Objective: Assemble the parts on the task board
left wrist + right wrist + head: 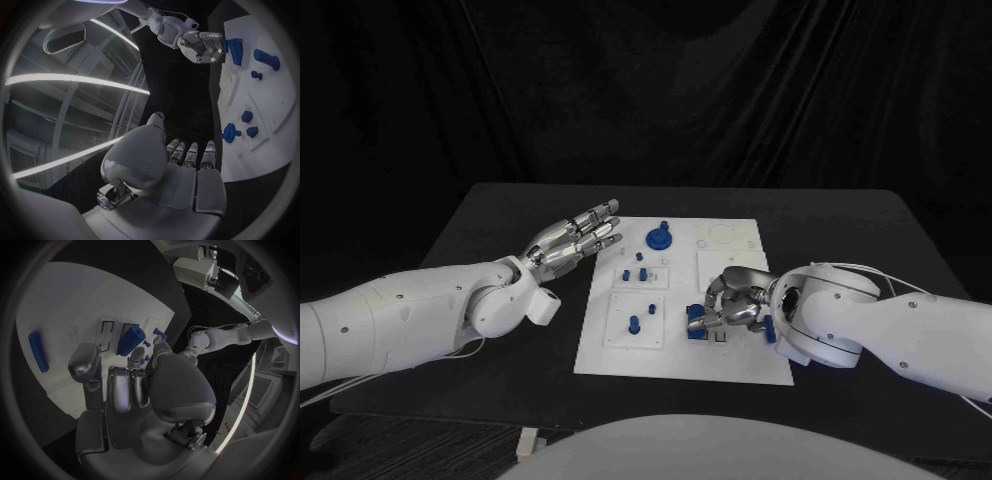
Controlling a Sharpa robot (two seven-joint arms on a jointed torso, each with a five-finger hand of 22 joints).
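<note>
The white task board lies mid-table. My right hand hovers low over its near right part with fingers curled in and nothing between them. A blue block sits on the board just past those fingertips, beside two rectangular slots; the thumb reaches over it. A blue peg lies further left, also seen as the peg. A round blue part and small blue pieces sit further back. My left hand floats at the board's far left edge, fingers straight, holding nothing.
Bare black table surrounds the board on all sides. A round recess marks the board's far right corner. In the left wrist view the right hand shows across the board.
</note>
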